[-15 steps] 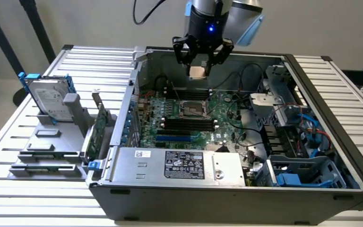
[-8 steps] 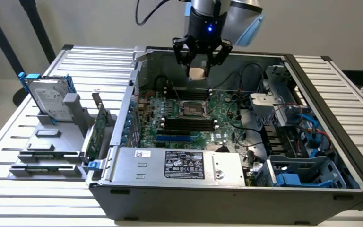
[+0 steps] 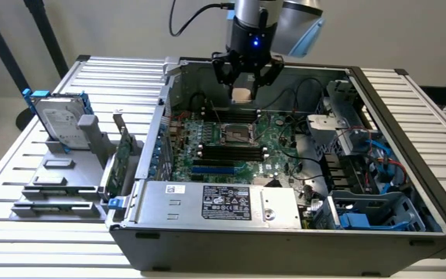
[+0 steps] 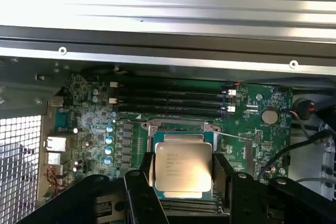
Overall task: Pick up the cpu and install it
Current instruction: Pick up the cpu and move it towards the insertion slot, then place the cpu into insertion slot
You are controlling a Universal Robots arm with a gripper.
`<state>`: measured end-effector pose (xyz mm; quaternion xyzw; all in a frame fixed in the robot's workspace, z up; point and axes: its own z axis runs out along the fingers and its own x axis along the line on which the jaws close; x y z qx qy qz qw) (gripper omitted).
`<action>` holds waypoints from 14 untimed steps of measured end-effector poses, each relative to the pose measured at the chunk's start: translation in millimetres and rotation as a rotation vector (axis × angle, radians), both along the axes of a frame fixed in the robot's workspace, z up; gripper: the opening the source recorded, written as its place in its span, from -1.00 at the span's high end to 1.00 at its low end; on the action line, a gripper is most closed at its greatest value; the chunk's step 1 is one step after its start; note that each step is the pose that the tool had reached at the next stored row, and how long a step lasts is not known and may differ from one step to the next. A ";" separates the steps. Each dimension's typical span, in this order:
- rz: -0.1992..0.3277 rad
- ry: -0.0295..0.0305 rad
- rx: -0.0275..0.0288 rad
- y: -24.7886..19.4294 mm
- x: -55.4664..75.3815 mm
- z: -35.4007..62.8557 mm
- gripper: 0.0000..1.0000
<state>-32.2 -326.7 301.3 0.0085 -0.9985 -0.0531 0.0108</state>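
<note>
cpu (image 4: 182, 167) is gripped on two opposite edges between the gripper (image 3: 243, 86) fingers (image 4: 140, 179), flat metal face toward the wrist camera. It hangs in the air inside the open pc case (image 3: 285, 244), over the motherboard (image 3: 207, 148). In the exterior view it's at 12 o'clock from the socket (image 3: 237, 134), not touching it. Arm points straight down, wrist vertical, blue light on. cpu is a small square with a silver-grey lid, faint printed text and a thin darker rim. Hard drive (image 3: 55, 119) stands in a rack at 9 o'clock of the case, on the tabletop (image 3: 6, 232).
</note>
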 end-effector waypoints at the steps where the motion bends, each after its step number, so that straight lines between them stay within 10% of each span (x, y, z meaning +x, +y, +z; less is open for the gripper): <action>1: -0.006 0.0000 -0.0008 0.0 0.0 -1.6 -0.09; 14: -0.012 0.0001 -0.0109 0.0 -0.1 -11.4 -0.09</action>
